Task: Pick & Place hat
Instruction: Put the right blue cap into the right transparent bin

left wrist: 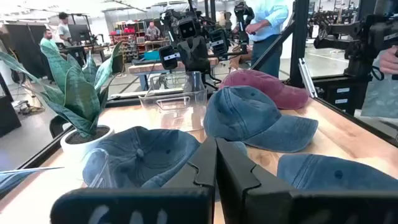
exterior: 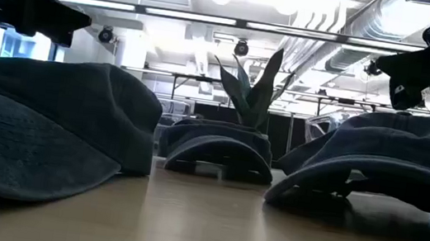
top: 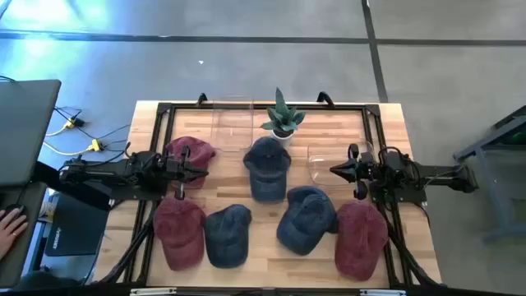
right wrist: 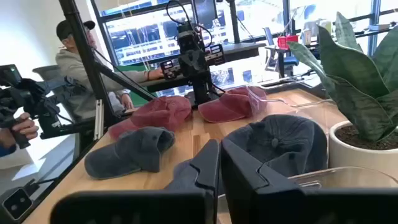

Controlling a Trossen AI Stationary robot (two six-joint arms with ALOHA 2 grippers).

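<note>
six hats lie on the wooden desk (top: 386,123): a blue hat (top: 267,167) in the middle by the potted plant (top: 282,119), two red hats (top: 179,233) on the left, one red hat (top: 362,238) at the right front, and two more blue hats (top: 228,234) at the front. the left gripper (top: 201,171) hovers closed and empty at the left side; the right gripper (top: 335,170) hovers closed and empty at the right.

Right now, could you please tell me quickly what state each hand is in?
Left hand: closed, holding nothing, raised above the table.
Right hand: closed, holding nothing, also raised above the table.
</note>
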